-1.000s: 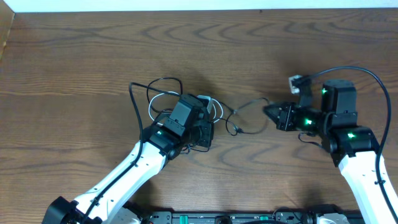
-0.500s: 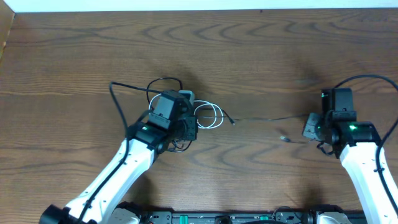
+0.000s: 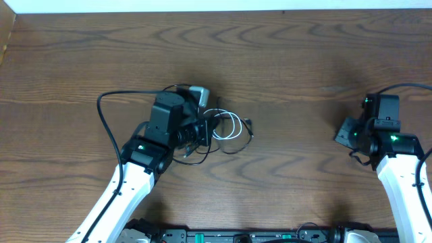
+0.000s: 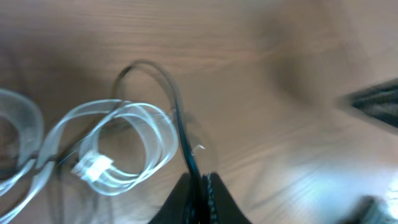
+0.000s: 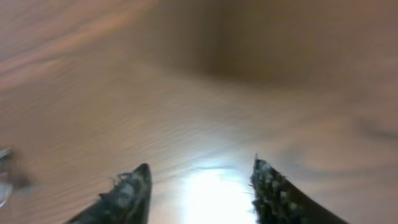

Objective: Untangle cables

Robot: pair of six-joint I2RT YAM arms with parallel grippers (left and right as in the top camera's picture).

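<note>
I see a brown wood-grain table (image 3: 290, 61) from above, with both white and black arms reaching in from the near edge. The cables lie in one small heap left of centre: a white cable (image 3: 233, 128) coiled in several loops, with thin black cord threaded around and under it. The left gripper (image 3: 204, 130) sits right at the heap's left edge, partly covering it from overhead. In the left wrist view, which is blurred, its jaws are pressed together on a black cable (image 4: 180, 124) that rises from the tips and arcs over the white coil. The right gripper (image 3: 343, 133) is well apart from the heap, near the right edge. Its wrist view, also blurred, shows two dark fingertips (image 5: 135, 183) spread apart over bare wood, with nothing between them. A thicker black arm cable (image 3: 101, 111) curves out beside the left arm. Small green lights (image 3: 393, 138) glow on the right arm.
</note>
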